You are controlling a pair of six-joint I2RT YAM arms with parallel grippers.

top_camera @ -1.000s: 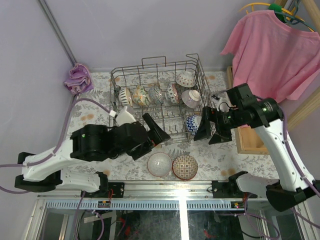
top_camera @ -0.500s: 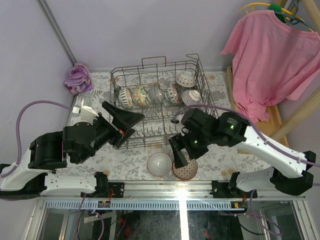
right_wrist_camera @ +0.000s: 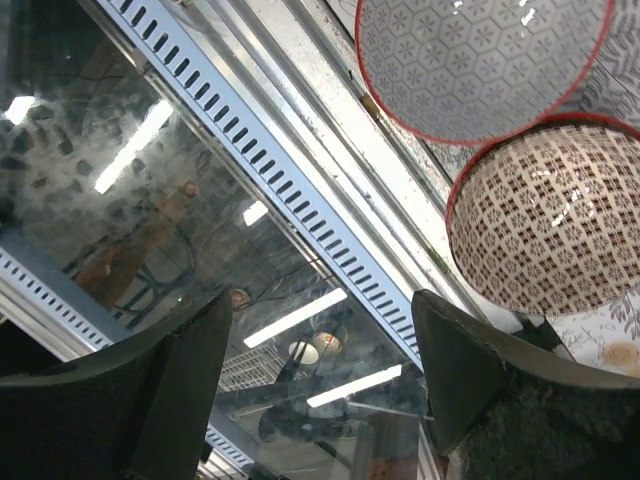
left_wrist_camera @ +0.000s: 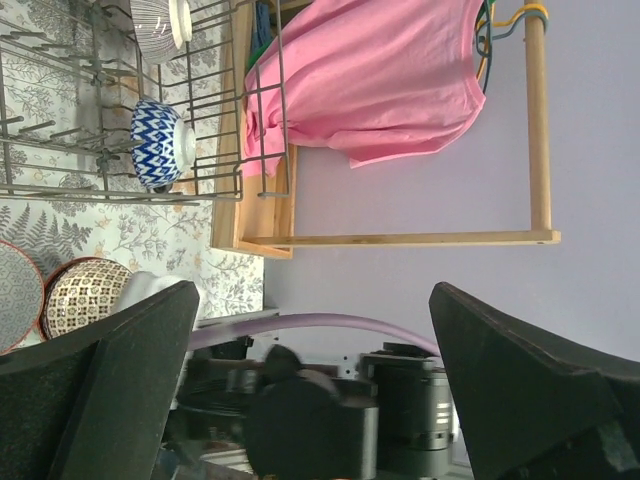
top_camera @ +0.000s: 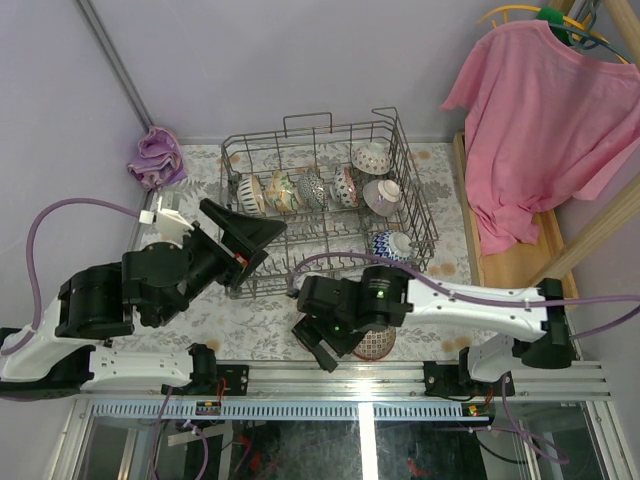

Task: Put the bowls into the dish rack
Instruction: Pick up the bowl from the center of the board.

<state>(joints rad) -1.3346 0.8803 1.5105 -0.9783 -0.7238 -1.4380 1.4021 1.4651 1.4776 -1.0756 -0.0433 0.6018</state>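
The grey wire dish rack (top_camera: 405,160) stands at the back middle of the table and holds several bowls on edge, among them a blue-white bowl (top_camera: 392,245), also in the left wrist view (left_wrist_camera: 160,145). Two bowls sit on the table in front of the rack: a grey hex-patterned bowl (right_wrist_camera: 480,60) and a brown-patterned red-rimmed bowl (right_wrist_camera: 550,220) (top_camera: 378,345). My right gripper (top_camera: 318,350) (right_wrist_camera: 320,330) is open and empty, past these bowls over the table's front edge. My left gripper (top_camera: 262,245) (left_wrist_camera: 310,340) is open and empty, raised left of the rack.
A pink shirt (top_camera: 540,110) hangs at the right above a wooden stand (top_camera: 500,265). A purple cloth (top_camera: 155,155) lies at the back left. A slotted metal rail (right_wrist_camera: 300,210) runs along the table's front edge.
My right arm swung from the rack's right side down to the front, over the two table bowls. My left gripper drew back left from the rack's front and stayed open.
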